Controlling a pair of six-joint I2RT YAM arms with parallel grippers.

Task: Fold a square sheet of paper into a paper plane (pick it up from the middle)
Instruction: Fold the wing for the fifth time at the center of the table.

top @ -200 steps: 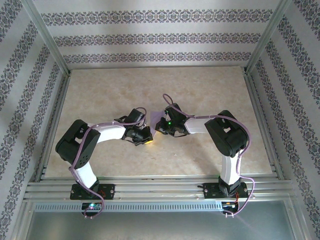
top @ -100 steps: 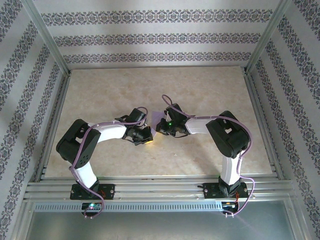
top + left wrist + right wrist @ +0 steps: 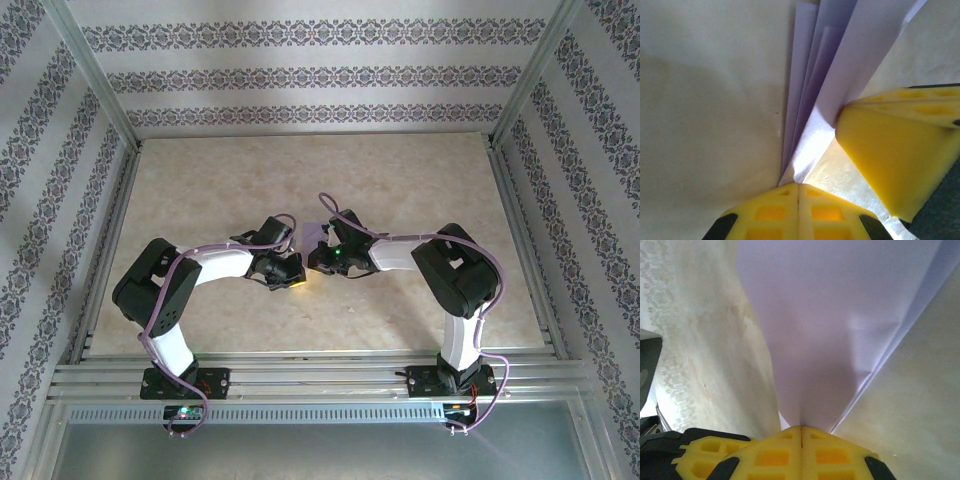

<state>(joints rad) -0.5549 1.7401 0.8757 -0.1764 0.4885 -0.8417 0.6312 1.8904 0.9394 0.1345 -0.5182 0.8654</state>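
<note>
Left wrist view: the left gripper (image 3: 798,187) sits at the bottom edge with its yellow fingers pressed flat together, pinching the near tip of the folded paper (image 3: 812,100). The paper runs up and away from there in several stacked lavender layers. A yellow finger (image 3: 890,150) of the other gripper touches the paper's right-hand layer a bit further along.

Right wrist view: the right gripper (image 3: 801,430) has its jaws fully closed, with no gap, clamped on a narrow end of the same paper. The sheet widens away from the fingers, and a crease and a second layer show along its right edge.

Top view: the two gripper tips are just beside each other near the middle of the tan table (image 3: 420,170). A small lavender patch of the paper pokes out just beyond them. Can't tell if the paper is touching the table. A striped patterned wall (image 3: 320,75) is at the back.
</note>
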